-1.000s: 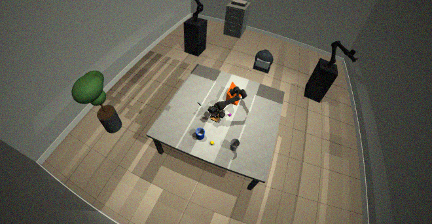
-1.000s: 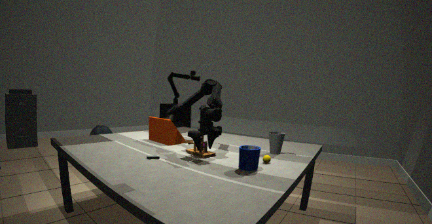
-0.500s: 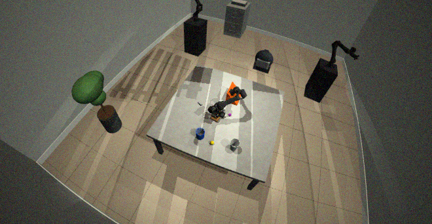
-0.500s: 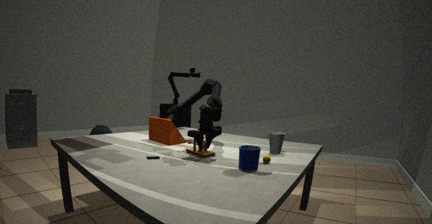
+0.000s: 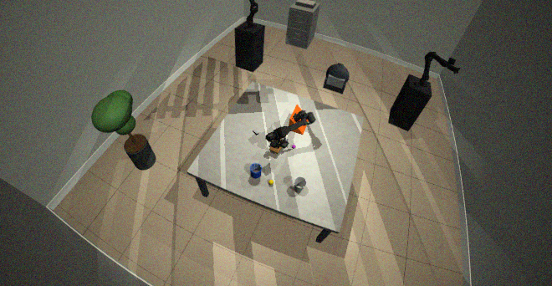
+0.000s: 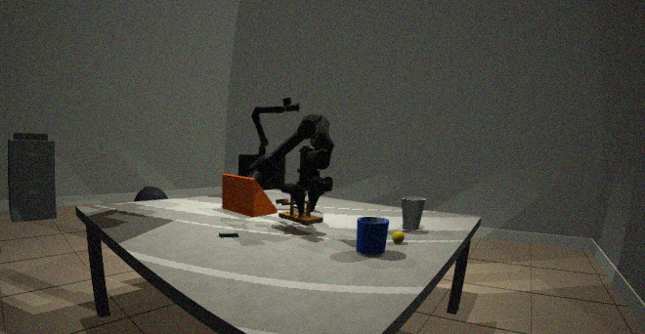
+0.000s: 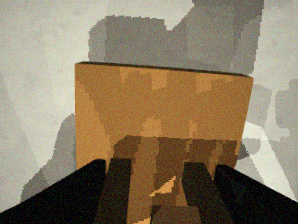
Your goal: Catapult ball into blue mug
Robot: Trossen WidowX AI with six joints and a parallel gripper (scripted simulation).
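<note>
The wooden catapult (image 5: 274,150) (image 6: 313,220) (image 7: 160,100) hangs a little above the table, with its shadow apart beneath it in the exterior view. My gripper (image 5: 278,145) (image 6: 307,210) (image 7: 161,172) points down and is shut on the catapult's two dark uprights. The blue mug (image 5: 256,171) (image 6: 372,236) stands upright near the table's front edge. A yellow ball (image 5: 271,181) (image 6: 398,237) lies beside the mug. A small purple ball (image 5: 293,146) lies near the catapult in the top view. The catapult's arm and cup are mostly hidden by the gripper.
A grey metal cup (image 5: 299,184) (image 6: 413,214) stands past the yellow ball. An orange wedge (image 5: 299,126) (image 6: 239,195) stands at my arm's base. A small dark item (image 5: 255,133) (image 6: 228,234) lies on the table (image 5: 209,155) (image 6: 274,308).
</note>
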